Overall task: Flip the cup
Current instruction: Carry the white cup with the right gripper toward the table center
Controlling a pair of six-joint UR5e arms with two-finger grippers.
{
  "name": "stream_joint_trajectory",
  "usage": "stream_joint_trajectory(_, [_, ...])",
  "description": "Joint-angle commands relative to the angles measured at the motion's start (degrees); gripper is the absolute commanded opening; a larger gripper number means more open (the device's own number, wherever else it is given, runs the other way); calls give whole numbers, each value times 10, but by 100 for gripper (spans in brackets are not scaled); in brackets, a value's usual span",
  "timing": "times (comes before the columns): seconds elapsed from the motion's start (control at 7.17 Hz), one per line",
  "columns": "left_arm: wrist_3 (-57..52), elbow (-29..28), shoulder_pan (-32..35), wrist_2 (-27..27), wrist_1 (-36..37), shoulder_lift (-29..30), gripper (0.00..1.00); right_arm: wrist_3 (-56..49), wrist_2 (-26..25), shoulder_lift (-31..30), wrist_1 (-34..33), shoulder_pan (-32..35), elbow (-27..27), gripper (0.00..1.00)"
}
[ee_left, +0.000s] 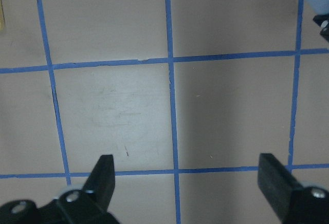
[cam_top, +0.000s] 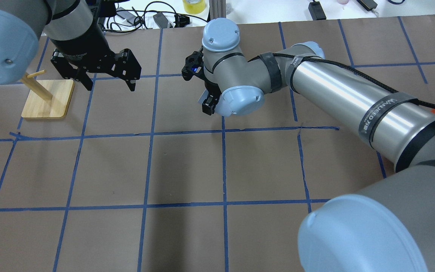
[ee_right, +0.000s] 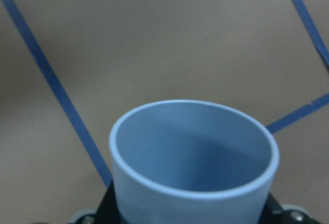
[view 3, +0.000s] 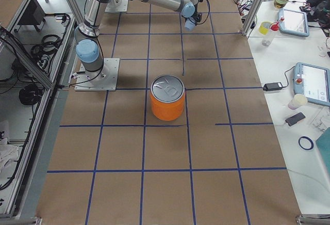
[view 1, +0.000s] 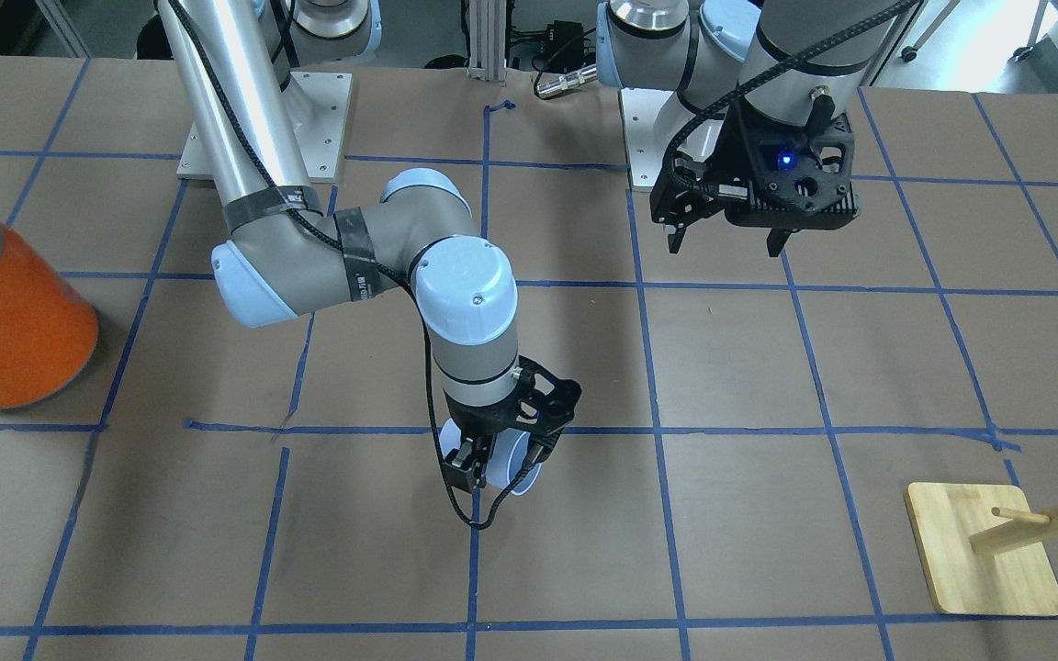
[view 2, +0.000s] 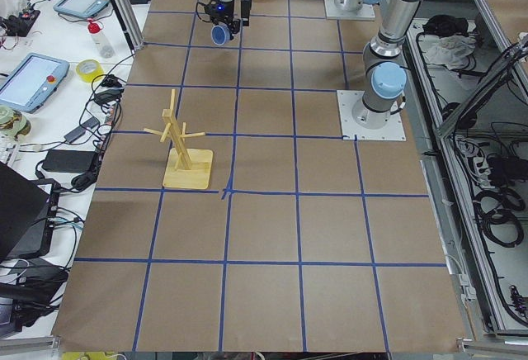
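Brown paper table (view 1: 768, 386) gridded in blue tape, with an orange can (view 1: 10, 312) and a wooden peg stand (view 1: 984, 551) well off to opposite sides. Near the middle, right gripper (view 1: 501, 462) pinching the cup (ee_right: 193, 178) low on its wall, mouth tilted sideways rather than straight up or down. Looks lifted off the paper, though hard to confirm. Left gripper (ee_left: 187, 183) spread wide, holding nothing, hovering well apart.

Likely troubles, by judgement: smooth tapered plastic, so may slip or twist in the pinch while turning. Letting go while tilted or too high invites a topple or a roll away. Black cable loop (view 1: 469, 514) dangling just beside the cup, liable to snag or nudge it.
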State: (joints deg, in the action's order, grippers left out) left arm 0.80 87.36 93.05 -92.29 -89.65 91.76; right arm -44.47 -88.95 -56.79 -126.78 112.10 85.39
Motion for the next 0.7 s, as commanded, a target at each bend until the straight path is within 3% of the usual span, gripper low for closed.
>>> stream_joint_trajectory(0.0, [-3, 0, -1, 0, -1, 1, 100, -162, -21, 13, -41, 37, 7, 43])
stream_joint_trajectory(0.56, [-4, 0, -2, -2, -7, 0, 100, -244, -42, 33, -28, 42, 2, 54])
